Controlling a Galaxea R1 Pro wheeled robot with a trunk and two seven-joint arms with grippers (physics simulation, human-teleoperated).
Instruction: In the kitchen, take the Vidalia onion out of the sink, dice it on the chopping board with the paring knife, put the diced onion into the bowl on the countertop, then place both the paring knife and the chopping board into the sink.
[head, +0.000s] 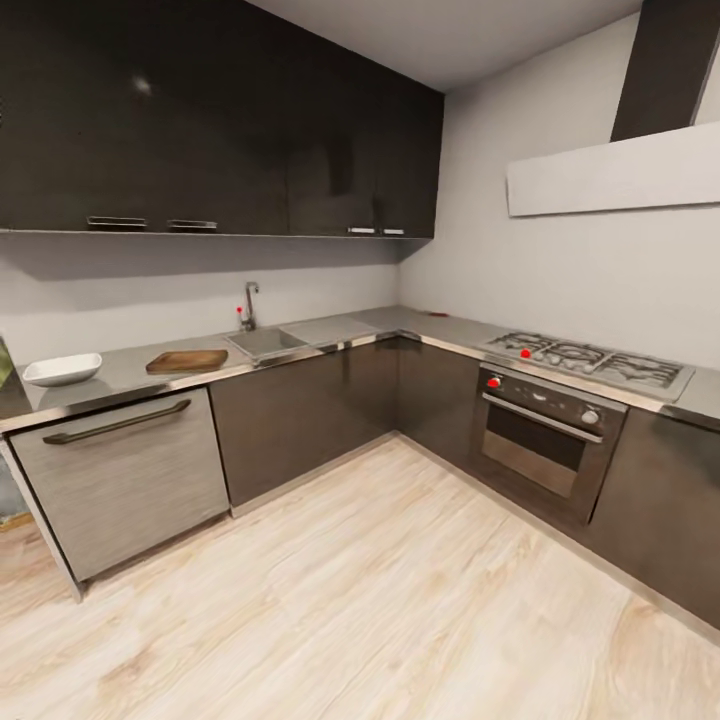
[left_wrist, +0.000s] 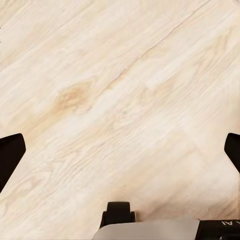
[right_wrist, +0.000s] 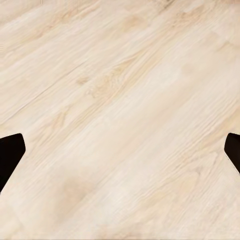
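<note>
The grey countertop (head: 120, 380) runs along the far wall. On it stand the white square bowl (head: 62, 369) at the left and the brown chopping board (head: 187, 361) beside it. Right of the board lies the sink (head: 265, 342) with its chrome tap (head: 249, 305). The Vidalia onion is hidden from here. A tiny red-tipped thing (head: 437, 314) lies at the counter's far corner, perhaps the paring knife, too small to tell. My left gripper (left_wrist: 120, 155) and right gripper (right_wrist: 120, 155) both hang open over the wooden floor, holding nothing.
A steel dishwasher front (head: 120, 480) sits under the bowl. An oven (head: 545, 435) with red knobs and a gas hob (head: 590, 360) stand along the right wall. Dark cabinets hang above. Light wooden floor (head: 380, 600) stretches between me and the counters.
</note>
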